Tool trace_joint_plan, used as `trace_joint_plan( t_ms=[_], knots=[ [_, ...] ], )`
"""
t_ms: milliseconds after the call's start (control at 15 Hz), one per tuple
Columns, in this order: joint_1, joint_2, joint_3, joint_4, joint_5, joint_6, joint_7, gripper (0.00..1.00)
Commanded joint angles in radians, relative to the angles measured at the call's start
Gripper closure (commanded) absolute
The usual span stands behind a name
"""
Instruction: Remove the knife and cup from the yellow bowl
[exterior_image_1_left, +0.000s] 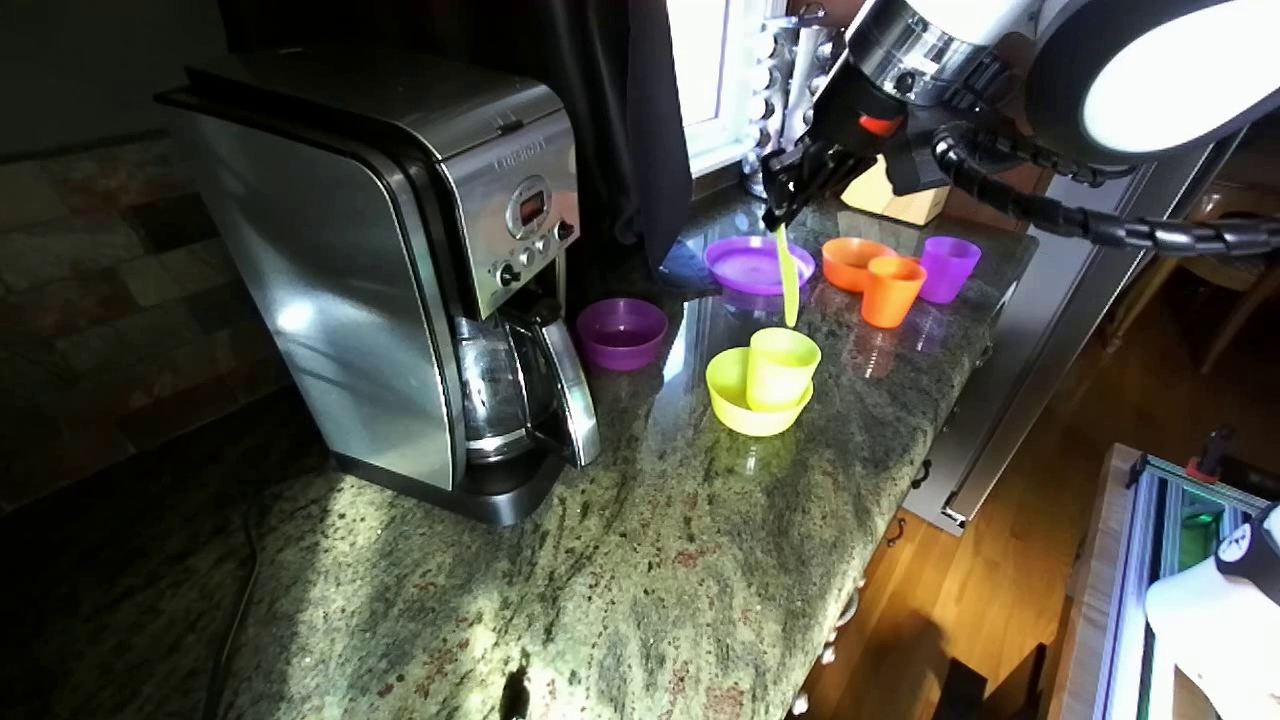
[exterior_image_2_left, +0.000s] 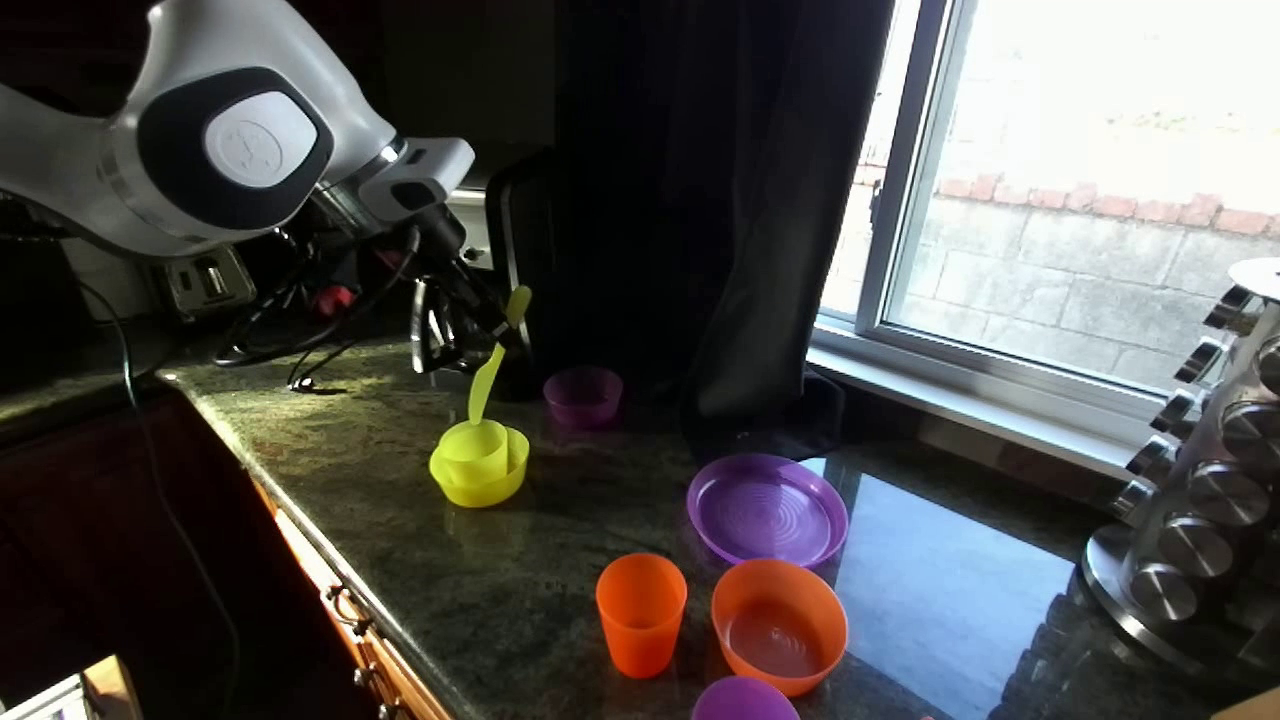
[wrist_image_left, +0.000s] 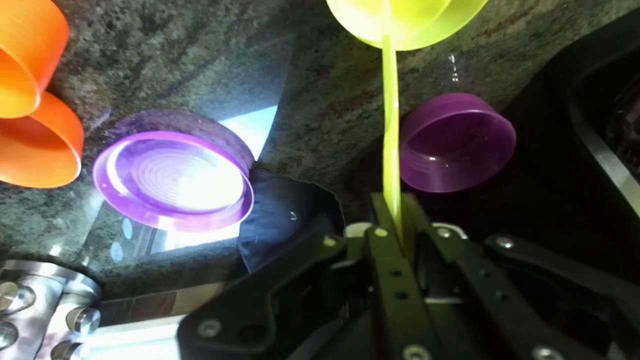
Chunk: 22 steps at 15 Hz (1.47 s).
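Note:
My gripper (exterior_image_1_left: 773, 222) is shut on the yellow knife (exterior_image_1_left: 789, 285), which hangs blade down. In an exterior view the gripper (exterior_image_2_left: 506, 336) holds the knife (exterior_image_2_left: 484, 388) with its handle end showing above the fingers. The knife tip is at or just above the rim of the yellow cup (exterior_image_1_left: 782, 370); the exact gap cannot be told. The cup (exterior_image_2_left: 475, 455) stands upright inside the yellow bowl (exterior_image_1_left: 745, 418), which rests on the counter. In the wrist view the knife (wrist_image_left: 391, 120) runs from the fingertips (wrist_image_left: 395, 205) toward the bowl (wrist_image_left: 425, 42), cut off at the top.
A coffee maker (exterior_image_1_left: 390, 260) and a purple bowl (exterior_image_1_left: 622, 335) stand near the yellow bowl. Farther along are a purple plate (exterior_image_2_left: 768, 510), an orange bowl (exterior_image_2_left: 780, 625), an orange cup (exterior_image_2_left: 641, 612) and a purple cup (exterior_image_1_left: 949, 268). A spice rack (exterior_image_2_left: 1200, 480) stands by the window.

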Motion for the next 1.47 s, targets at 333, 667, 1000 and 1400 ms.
trace_joint_plan(
  t_ms=[333,667,1000,1400],
  knots=[
    [0.055,-0.046,-0.200,0.081,0.199,-0.433,-0.355,0.98],
    [0.041,0.060,-0.258,0.146,0.199,-0.526,-0.447,0.98],
    [0.045,0.221,-0.284,0.209,0.201,-0.476,-0.511,0.98],
    [0.055,0.418,-0.282,0.291,0.208,-0.399,-0.561,0.98]
  ],
)
